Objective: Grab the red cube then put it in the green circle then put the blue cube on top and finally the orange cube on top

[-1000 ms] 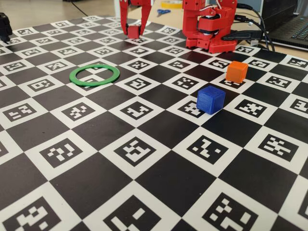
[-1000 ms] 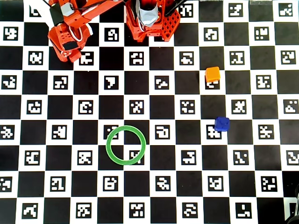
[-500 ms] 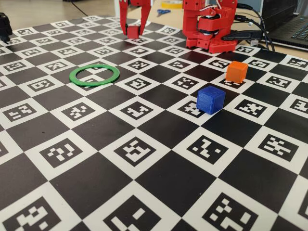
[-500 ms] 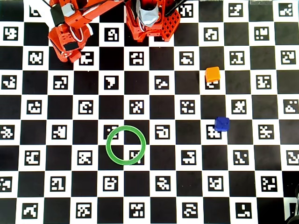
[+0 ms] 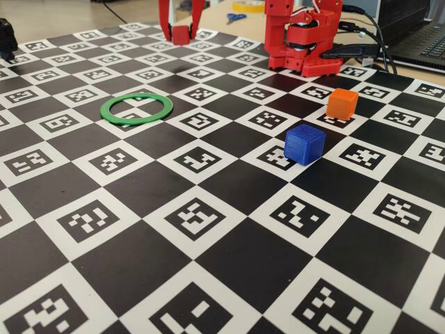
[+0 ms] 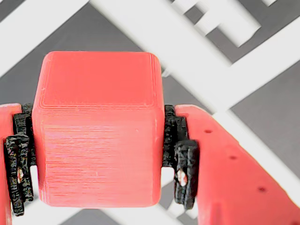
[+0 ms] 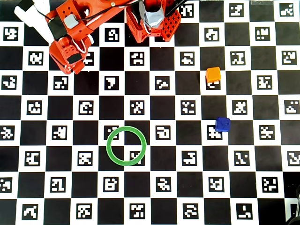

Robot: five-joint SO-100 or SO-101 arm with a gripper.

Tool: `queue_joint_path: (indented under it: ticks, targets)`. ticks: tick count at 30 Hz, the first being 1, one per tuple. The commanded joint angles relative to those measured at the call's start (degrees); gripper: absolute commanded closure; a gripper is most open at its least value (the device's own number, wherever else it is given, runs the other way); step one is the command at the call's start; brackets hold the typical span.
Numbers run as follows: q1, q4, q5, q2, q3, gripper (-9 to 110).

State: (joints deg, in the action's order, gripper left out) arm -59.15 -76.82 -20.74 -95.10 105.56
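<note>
Red cube is clamped between my fingers, one black ribbed pad pressed to each of its side faces in the wrist view, with the checkered marker mat blurred beneath it. In the fixed view I see the same red cube pinched at the far edge of the board, my two red fingers coming down on either side of it; I cannot tell from that angle whether it touches the mat or hangs just above it. In the overhead view my fingers are tucked under my own arm near the top left, and the cube is hidden there.

Green circle lies flat on the mat, well apart from me, toward the left of the fixed view; in the overhead view the green circle sits a little left of centre and has only mat inside it. Blue cube rests on the mat to the right, nearer the camera in the fixed view, and orange cube stands behind it, near but not touching. From above, the orange cube is toward the upper right and the blue cube is below it, slightly turned against the squares. My base stands at the far side of the mat, with dark cables trailing off to the right.
</note>
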Motion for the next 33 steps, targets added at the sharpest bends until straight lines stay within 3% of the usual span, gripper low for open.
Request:
queue_joint_path:
  ticks: [1,8,14,23,33]
  targets:
    - [3.9,-7.2,0.3,-2.3,-13.4,95]
    - [9.8,-18.5,0.8,4.9,-33.6,95]
    - [18.0,-22.3,1.3,5.5,-41.1,95]
    - [31.6,-23.3,3.5,5.4,-42.6,96]
    - [42.3,-15.8,3.3,7.2,-36.5,96]
